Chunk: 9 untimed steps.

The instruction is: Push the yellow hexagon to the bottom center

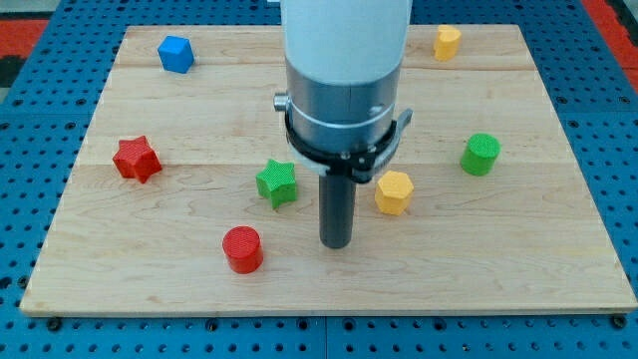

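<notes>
Camera view: my tip (pixel 336 242) rests on the board (pixel 518 269), a bare rod grasping nothing. The yellow hexagon (pixel 394 191) sits just to its upper right, near but apart, right of centre. The green star (pixel 277 182) lies left of the rod, the red cylinder (pixel 242 249) lower left.

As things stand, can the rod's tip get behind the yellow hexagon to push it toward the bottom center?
Probably yes. My tip sits just to the view's left of and below the yellow hexagon, apart from it. The board above the hexagon looks free; the green cylinder stands off to the right.
</notes>
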### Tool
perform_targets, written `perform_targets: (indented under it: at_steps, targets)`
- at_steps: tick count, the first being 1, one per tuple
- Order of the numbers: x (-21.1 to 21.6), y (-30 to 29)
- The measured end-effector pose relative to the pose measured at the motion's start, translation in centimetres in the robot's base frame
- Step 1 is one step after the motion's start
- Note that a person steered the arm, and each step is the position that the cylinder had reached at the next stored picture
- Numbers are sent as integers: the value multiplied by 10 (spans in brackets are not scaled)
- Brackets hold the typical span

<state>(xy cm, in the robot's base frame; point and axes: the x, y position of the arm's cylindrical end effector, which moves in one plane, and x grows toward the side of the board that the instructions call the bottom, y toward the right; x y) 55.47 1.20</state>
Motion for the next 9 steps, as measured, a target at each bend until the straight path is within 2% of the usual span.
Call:
perform_targets:
  at_steps: [2,3,5,7,9]
  targets:
    - [14,-147]
    - [7,-193]
    - [-2,-135]
    - [-20,-112]
    - [-15,-103]
